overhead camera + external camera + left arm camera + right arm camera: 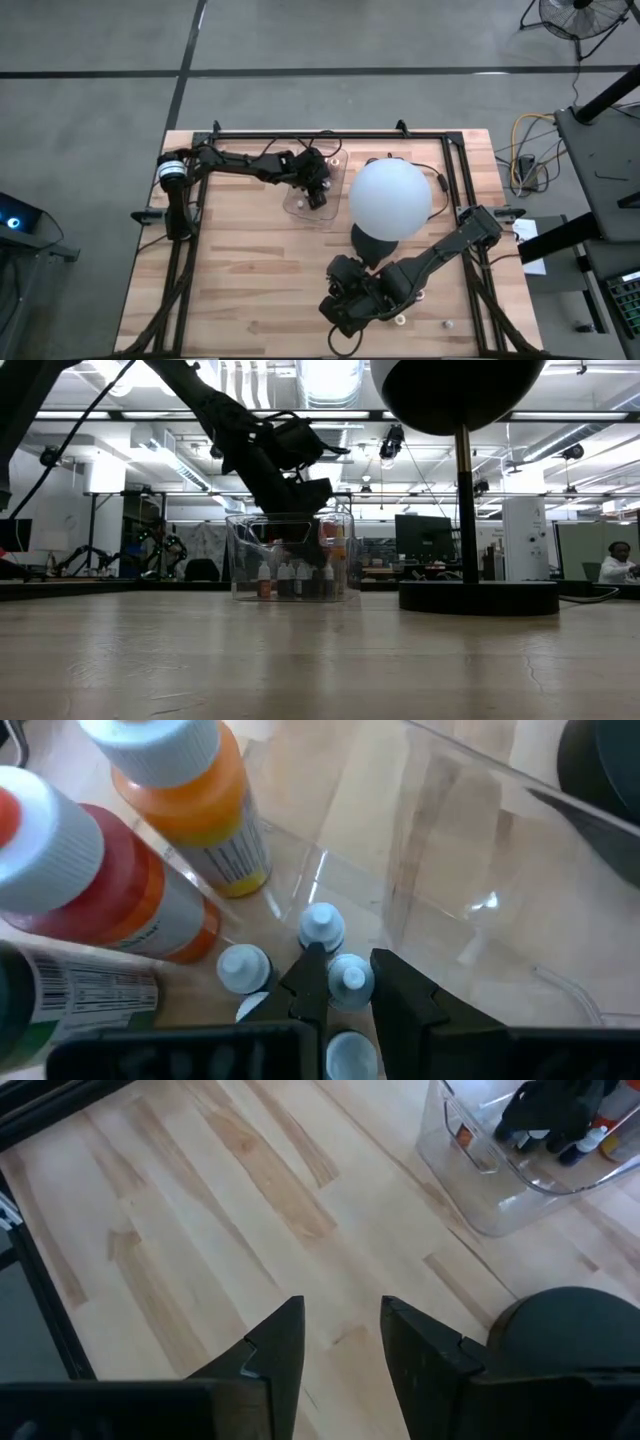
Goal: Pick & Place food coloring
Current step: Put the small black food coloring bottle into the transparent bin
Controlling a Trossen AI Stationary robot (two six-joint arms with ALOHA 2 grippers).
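Both arms are dark, near-black, built of slim jointed links. The left arm (pixel 240 163) carries a white band by its base, at nine o'clock on the table, with thin black cables looping along it. The right arm (pixel 430 255) is bulkier at its wrist. Each ends in two dark, wedge-shaped fingers (pixel 275 1350).

The small bottles (pixel 322 928) stand in the tray (pixel 470 840) on the counter (pixel 250 270), clustered around the left fingers (pixel 310 982) (one capped bottle (pixel 350 978) sits between them), taller bottles (pixel 195 795) beyond.
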